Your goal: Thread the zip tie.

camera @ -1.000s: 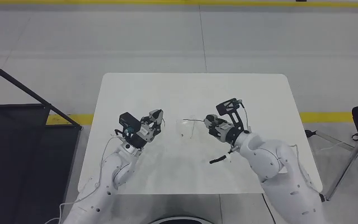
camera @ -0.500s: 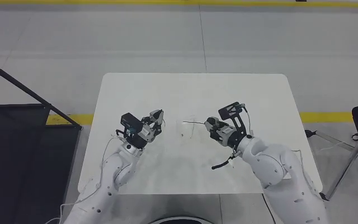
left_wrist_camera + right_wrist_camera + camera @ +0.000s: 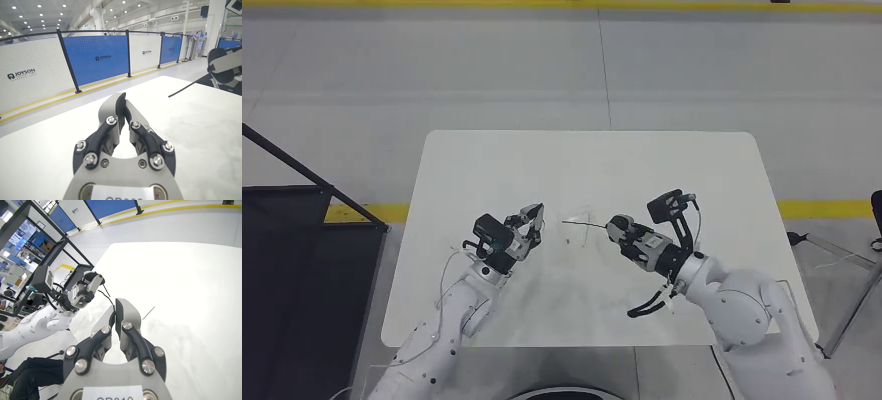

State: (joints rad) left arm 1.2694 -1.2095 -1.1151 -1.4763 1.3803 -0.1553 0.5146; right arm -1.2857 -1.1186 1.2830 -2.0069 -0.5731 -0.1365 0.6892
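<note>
A thin black zip tie (image 3: 584, 223) reaches partway into the gap between my two grippers above the middle of the white table (image 3: 592, 160). My right gripper (image 3: 613, 228) is shut on one part of it (image 3: 105, 295), and a straight tail (image 3: 187, 86) pokes out from it toward the left arm. My left gripper (image 3: 533, 222) is shut too (image 3: 122, 102). A black strand sticks out of its fingertips in the right wrist view, where that gripper (image 3: 93, 280) sits close beyond my right gripper (image 3: 115, 306). A thin strand also shows under one left finger (image 3: 140, 121).
The table's bare surface stretches behind and to both sides of the grippers. A dark panel with a black frame (image 3: 282, 270) stands off the table's left edge. A blue and white fence (image 3: 94, 56) lines the floor beyond the far edge.
The left gripper has moved right and a little toward the front edge, narrowing the gap to the right gripper. The right arm has drawn slightly toward the front, still holding the tie.
</note>
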